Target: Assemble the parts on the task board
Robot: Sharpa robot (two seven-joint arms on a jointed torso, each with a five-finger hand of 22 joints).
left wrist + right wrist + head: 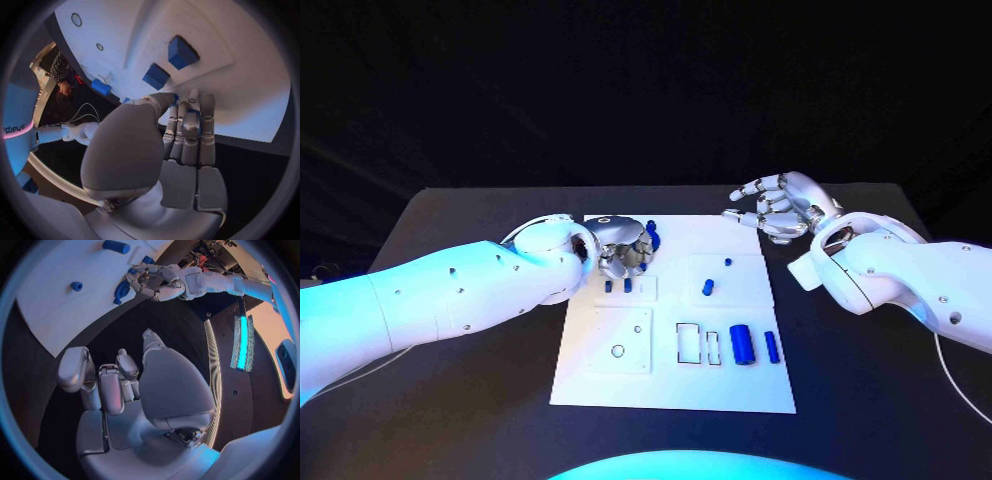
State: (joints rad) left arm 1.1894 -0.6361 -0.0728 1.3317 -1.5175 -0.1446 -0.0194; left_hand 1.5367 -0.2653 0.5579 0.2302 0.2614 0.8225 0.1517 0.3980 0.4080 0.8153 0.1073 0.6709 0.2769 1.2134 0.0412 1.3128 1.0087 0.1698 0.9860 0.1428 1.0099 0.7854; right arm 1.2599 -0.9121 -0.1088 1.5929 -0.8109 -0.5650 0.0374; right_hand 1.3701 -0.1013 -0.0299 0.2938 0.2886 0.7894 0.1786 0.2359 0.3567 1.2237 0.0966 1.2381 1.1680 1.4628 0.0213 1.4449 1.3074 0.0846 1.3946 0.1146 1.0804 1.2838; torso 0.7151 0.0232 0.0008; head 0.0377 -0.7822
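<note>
The white task board (733, 385) lies in the middle of the black table. My left hand (626, 254) is over its far left corner, fingers curled in, thumb meeting them, not yet gripping a small blue part (194, 116) that shows between the fingers. Two blue pegs (619, 285) stand just in front of that hand, seen as blue blocks (182, 51) in the left wrist view. Two more small blue parts (708, 288) lie mid-board. A thick blue cylinder (741, 345) and a thin one (772, 346) lie near the right edge. My right hand (776, 205) hangs beyond the far right corner, fingers apart, holding nothing.
Two rectangular slots (689, 343) sit left of the cylinders. A round hole (617, 351) and a smaller one (638, 329) are in the near left plate. Bare black table (459, 400) surrounds the board. The right wrist view shows my left hand (156, 282) at the board's corner.
</note>
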